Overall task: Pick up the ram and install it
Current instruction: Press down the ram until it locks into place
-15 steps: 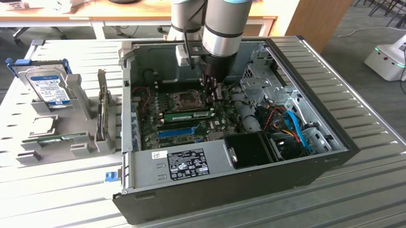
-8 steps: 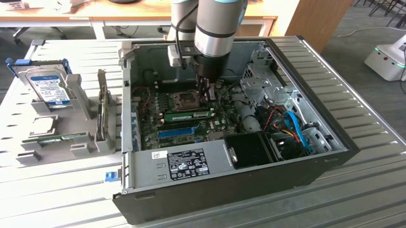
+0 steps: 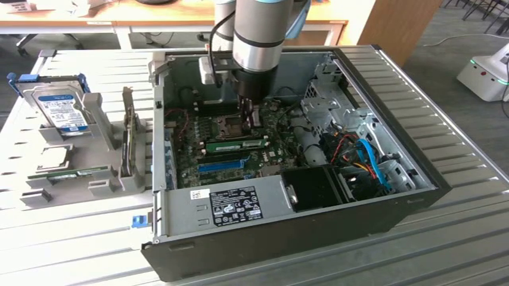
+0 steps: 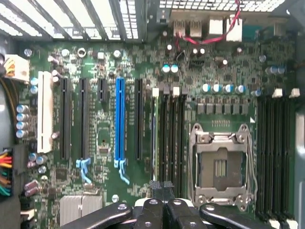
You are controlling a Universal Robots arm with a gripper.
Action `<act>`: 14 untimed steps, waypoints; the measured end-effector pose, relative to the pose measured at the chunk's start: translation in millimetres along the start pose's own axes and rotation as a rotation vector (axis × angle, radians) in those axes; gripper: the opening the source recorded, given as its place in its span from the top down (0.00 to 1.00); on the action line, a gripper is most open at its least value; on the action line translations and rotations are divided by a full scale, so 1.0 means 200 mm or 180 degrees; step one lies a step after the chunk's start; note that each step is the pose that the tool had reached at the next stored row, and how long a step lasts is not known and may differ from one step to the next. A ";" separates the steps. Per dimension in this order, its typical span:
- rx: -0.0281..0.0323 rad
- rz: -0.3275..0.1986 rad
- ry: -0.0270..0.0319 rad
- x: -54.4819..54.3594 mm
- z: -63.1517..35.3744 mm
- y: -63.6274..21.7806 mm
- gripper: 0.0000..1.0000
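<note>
The ram (image 3: 237, 144) is a narrow green stick standing on edge in a memory slot of the motherboard (image 3: 238, 173) inside the open computer case. In the wrist view the ram (image 4: 154, 129) shows edge-on in the slot nearest the black expansion slots. My gripper (image 3: 251, 122) hangs inside the case just above the board, over the ram's end nearer the processor socket (image 4: 219, 167). Its fingertips are pressed together with nothing between them. In the wrist view the gripper (image 4: 162, 187) is close to that end of the ram. Whether it touches the stick I cannot tell.
A blue slot (image 4: 119, 119) and black slots lie beside the ram. Cables and a black fan housing (image 3: 318, 187) fill the case on the exterior view's right. Left of the case, a grey rack (image 3: 95, 179) holds a hard drive (image 3: 64, 110) and another green stick (image 3: 80, 174).
</note>
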State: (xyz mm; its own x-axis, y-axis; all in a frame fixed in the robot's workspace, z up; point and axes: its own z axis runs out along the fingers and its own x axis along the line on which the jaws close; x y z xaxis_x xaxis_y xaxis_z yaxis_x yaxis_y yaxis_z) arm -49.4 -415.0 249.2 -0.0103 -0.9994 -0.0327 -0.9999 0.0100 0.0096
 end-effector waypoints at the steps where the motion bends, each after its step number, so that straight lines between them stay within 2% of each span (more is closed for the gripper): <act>1: 0.0000 0.0000 0.0000 0.00 0.000 0.009 0.89; 14: 0.0000 0.0000 0.0000 0.00 0.001 0.129 0.89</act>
State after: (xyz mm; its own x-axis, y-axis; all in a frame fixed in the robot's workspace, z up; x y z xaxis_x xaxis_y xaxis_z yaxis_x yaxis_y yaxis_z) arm -75.2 -414.5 249.2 -0.0103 -0.9994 -0.0328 -0.9999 0.0100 0.0095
